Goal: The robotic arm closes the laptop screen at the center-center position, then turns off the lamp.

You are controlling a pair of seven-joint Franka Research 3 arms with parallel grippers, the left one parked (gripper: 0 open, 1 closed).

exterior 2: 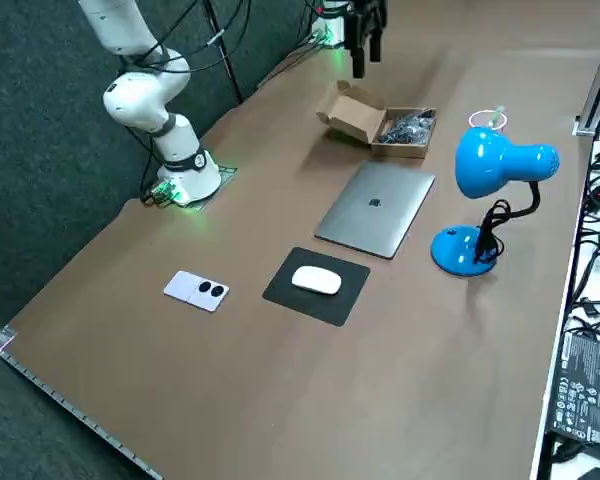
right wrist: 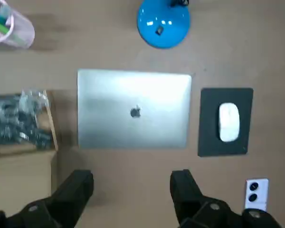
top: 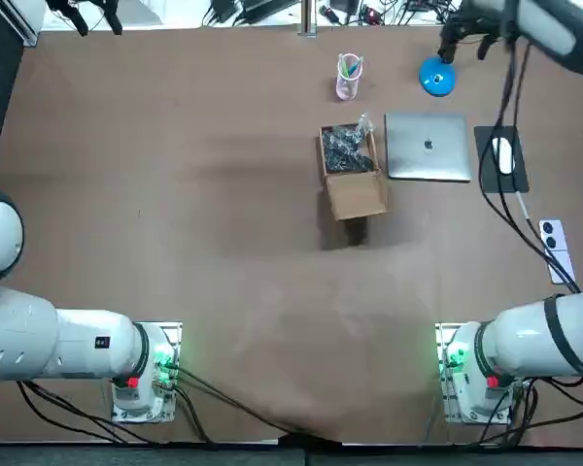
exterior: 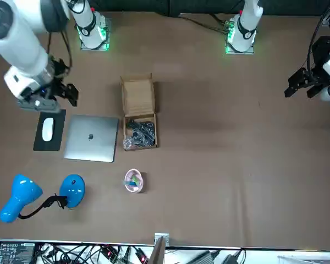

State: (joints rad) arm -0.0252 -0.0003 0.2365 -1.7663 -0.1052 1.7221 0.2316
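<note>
Counting from the left across the overhead view: one pink cup [top: 348, 78] near the far edge of the table [top: 175, 194], green sticks inside. Just nearer than the cup, one cardboard box [top: 355, 194], flaps open, a dark bagged bundle in its far half. Close beside the box, one silver laptop [top: 428, 146], lid shut flat, logo up. Beyond the laptop, one blue lamp [top: 436, 78], round base on the table, dark bent neck rising to the shade in the side view; lit or unlit, cannot tell. Further right, just beside the laptop, one black mouse pad [top: 515, 180] carrying one white mouse [top: 503, 153]. Rightmost, one white two-button box [top: 556, 248], lying apart from the pad and nearer the working arm's base. Hovering well above the middle of the table, near the laptop's near side, one right gripper [right wrist: 132, 175]: two fingers spread wide, nothing between them, touching nothing, with the closed laptop below in the wrist view.
</note>
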